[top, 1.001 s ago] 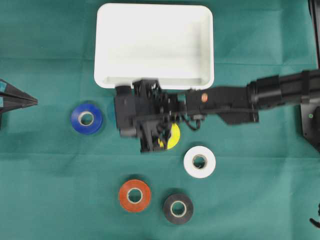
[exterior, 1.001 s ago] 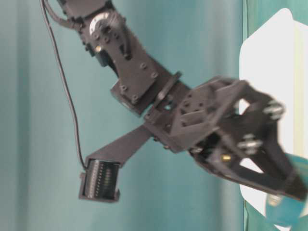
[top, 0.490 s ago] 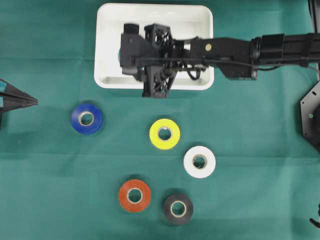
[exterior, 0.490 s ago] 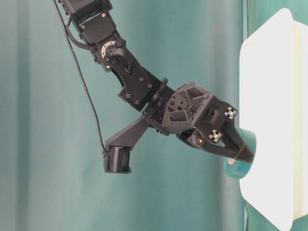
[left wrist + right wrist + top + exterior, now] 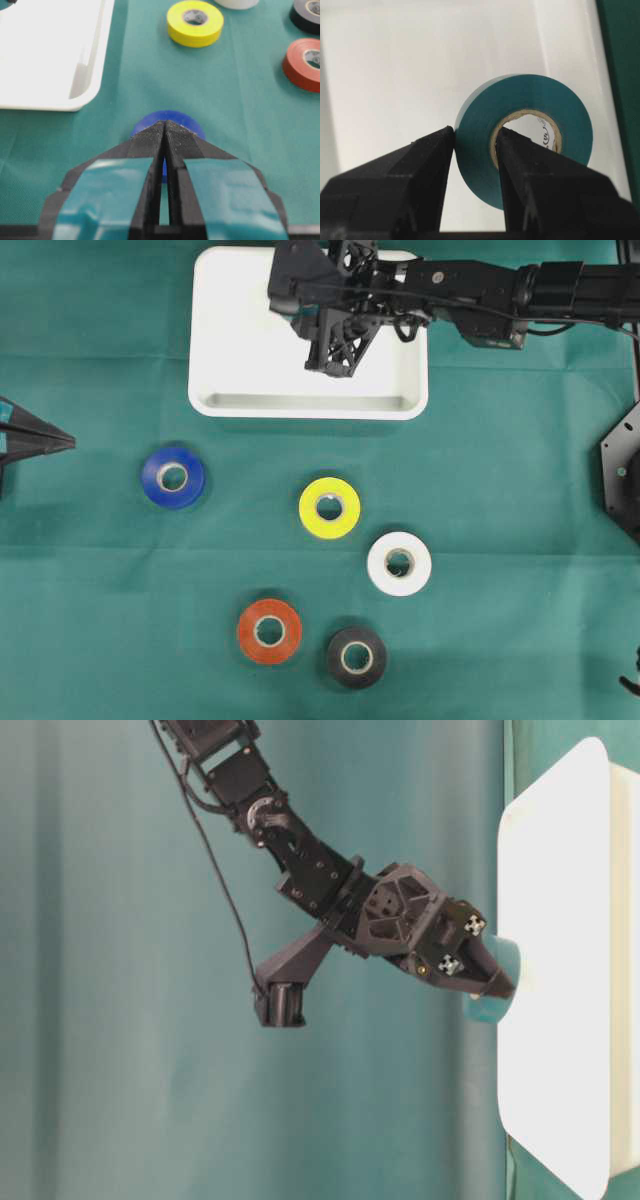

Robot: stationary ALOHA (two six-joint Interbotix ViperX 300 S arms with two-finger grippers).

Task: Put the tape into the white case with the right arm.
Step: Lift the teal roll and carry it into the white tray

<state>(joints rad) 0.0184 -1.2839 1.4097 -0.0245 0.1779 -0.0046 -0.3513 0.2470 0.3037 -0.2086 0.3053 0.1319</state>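
The right gripper [image 5: 475, 150] is pinching the wall of a green tape roll [image 5: 525, 135], one finger on the outer face and the other through the cardboard core; this grip is keeping the roll roughly flat and is leaving its lower side free to meet the floor of the white case [image 5: 240, 330]. In the overhead view the right arm [image 5: 470, 305] is reaching across the case's right rim, and the gripper is sitting over the case's upper middle. In the table-level view the roll is appearing against the case, but whether it is touching the floor cannot be told. By judgement, the carry is nearly complete and only the release is outstanding.

The left gripper [image 5: 165, 150] is resting with its fingers pressed together, well apart from the case to its lower left, pointing at a blue tape roll [image 5: 173, 477]. It is holding nothing and is taking no part.

Below the case, the yellow [image 5: 329, 507], white [image 5: 399, 563], red [image 5: 269, 631] and black [image 5: 356, 657] rolls are lying flat on the green cloth [image 5: 520, 540].
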